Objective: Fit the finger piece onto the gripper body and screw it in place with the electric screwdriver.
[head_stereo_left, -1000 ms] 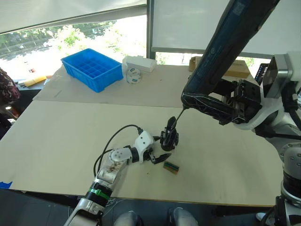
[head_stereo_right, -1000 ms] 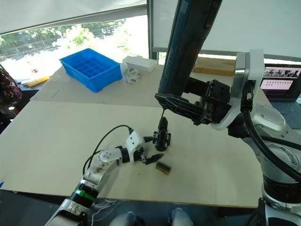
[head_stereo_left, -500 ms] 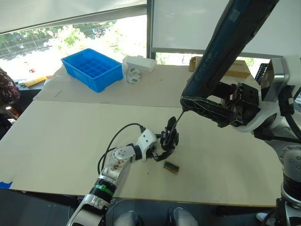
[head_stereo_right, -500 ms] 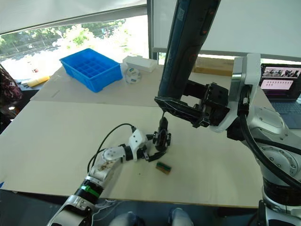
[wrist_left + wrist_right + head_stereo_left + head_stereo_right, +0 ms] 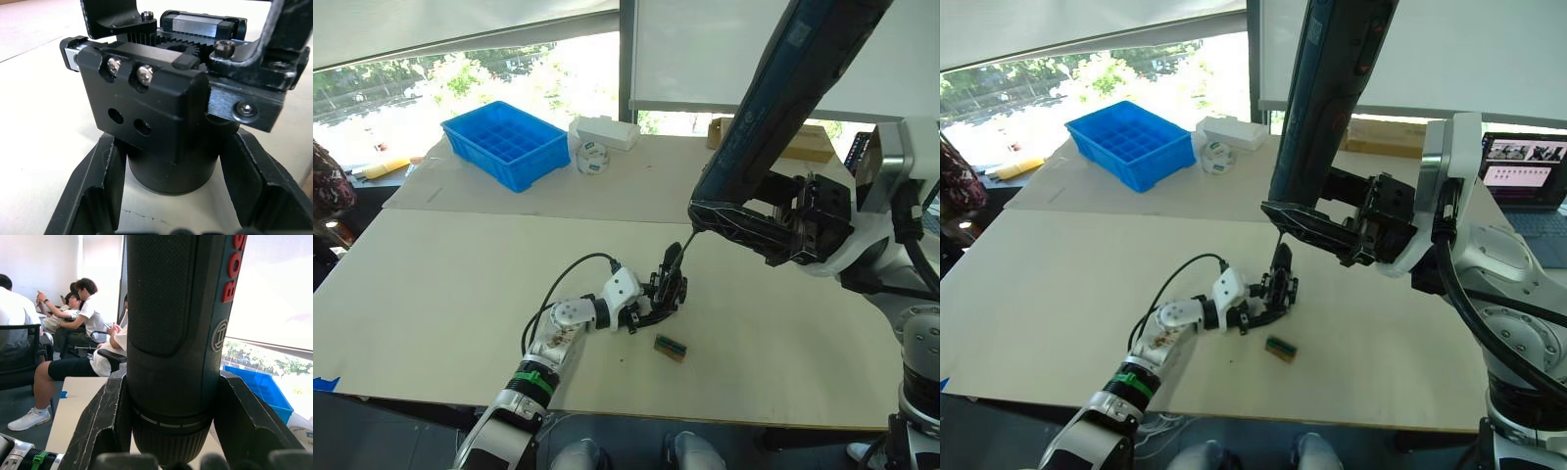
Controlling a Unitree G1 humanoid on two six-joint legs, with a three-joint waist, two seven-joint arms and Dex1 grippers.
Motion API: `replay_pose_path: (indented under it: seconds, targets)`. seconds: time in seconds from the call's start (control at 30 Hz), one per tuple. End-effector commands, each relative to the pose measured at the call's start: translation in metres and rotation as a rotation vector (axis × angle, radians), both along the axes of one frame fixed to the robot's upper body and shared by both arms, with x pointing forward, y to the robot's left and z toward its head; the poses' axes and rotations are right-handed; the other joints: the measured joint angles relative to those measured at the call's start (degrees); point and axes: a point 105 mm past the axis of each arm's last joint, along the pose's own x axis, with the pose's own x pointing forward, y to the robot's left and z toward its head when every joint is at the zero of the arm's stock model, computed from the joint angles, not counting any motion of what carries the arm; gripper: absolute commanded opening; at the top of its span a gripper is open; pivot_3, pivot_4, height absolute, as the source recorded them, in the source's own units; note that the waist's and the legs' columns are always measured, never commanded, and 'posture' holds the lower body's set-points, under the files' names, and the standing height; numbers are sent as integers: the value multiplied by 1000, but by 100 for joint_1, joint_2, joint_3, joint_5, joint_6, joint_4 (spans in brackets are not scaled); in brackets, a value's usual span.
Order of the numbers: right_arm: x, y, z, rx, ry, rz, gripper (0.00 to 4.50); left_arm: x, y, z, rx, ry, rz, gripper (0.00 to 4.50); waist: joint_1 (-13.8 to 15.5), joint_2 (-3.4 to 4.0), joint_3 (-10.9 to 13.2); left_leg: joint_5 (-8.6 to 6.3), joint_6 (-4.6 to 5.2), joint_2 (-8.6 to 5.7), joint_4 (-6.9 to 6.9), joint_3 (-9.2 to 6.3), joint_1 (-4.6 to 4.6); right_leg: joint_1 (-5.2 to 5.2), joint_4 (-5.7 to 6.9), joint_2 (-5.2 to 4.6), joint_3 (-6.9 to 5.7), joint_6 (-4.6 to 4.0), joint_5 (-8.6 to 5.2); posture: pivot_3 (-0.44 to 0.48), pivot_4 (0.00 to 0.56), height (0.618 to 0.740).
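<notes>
- Gripper body (image 5: pixel 668 289): small black part with a round base, standing upright on the light wooden table (image 5: pixel 460 284), near the middle of its front half. One pointed black finger rises from its top. In the left wrist view its toothed rack, silver screws and two empty screw holes are visible.
- Left gripper (image 5: pixel 166 205): lies low on the table, reaching in from the left. Its two black fingers (image 5: pixel 93 191) stand on either side of the round base of the gripper body; the fingers are closed on the base and hold it.
- Electric screwdriver (image 5: pixel 783 108): thick dark cylindrical tool with red lettering, held tilted above the table, bit end down. Its thin metal bit (image 5: pixel 684 241) points at the top of the gripper body; contact cannot be told.
- Right gripper (image 5: pixel 171 431): closed around the lower barrel of the electric screwdriver, one finger on each side of it.
- Green-and-tan block (image 5: pixel 670 347): lies flat on the table just in front of the gripper body, apart from it.
- Blue compartment tray (image 5: pixel 504 143): at the far left of the table.
- White box (image 5: pixel 603 131) and roll of tape (image 5: pixel 589 157): just beside the tray, on its right.
- Cardboard box (image 5: pixel 808 143): at the far edge, behind the screwdriver.
- Seated persons (image 5: pixel 83 323): in the background of the right wrist view.
</notes>
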Motion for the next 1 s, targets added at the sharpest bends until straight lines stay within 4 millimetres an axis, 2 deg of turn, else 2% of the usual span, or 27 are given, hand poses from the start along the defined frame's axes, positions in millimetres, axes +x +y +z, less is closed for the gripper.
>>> replay_pose_path:
  seconds: [0.03, 0.2, 0.53, 0.83, 0.87, 0.97, 1.0]
  targets:
    - [-9, -3, 13, 22, -67, 0, 1919, 1, 1, 4, -16, -14, -50, 2278, -4, 0, 0, 0, 0, 0, 0, 0, 0, 0, 0, 0, 0, 0, 0, 0, 150, 740]
    - [-11, -2, 14, 22, -57, 14, 1919, 11, 4, 0, 38, -5, -81, 2278, -6, 0, 0, 0, 1, 0, 2, 0, -1, 0, 0, 2, -1, -1, 1, 0, 150, 740]
    - [-13, 0, 12, 22, -43, 24, 1919, 10, -1, -2, 96, 29, -202, 2278, -10, -1, 1, -5, 9, 0, 3, 1, -6, -1, -5, 2, -3, 2, 3, 0, 150, 740]
    - [-13, 1, 12, 23, -41, 22, 1919, 10, 2, -7, 73, 32, -175, 2278, -16, -1, 1, -9, 15, -1, 5, 1, -7, 0, -8, -2, -3, 8, 7, 0, 150, 740]
    - [-13, 1, 11, 23, -40, 22, 1919, 11, 3, -6, 58, 42, -167, 3338, -17, -1, 1, -9, 15, -1, 4, 0, -7, -1, -8, -2, -2, 8, 7, 0, 150, 740]
    - [-13, 2, 11, 26, -34, 31, 1919, 15, 8, 0, 22, 53, -135, 4470, -19, -1, 1, -9, 15, -1, 5, 0, -7, -1, -8, -2, -3, 8, 8, 0, 150, 740]
    - [-13, 2, 11, 26, -32, 34, 1919, 17, 10, 2, 11, 48, -117, 4470, -21, -1, 1, -9, 15, -1, 5, 0, -7, -1, -8, -2, -3, 8, 8, 0, 150, 740]
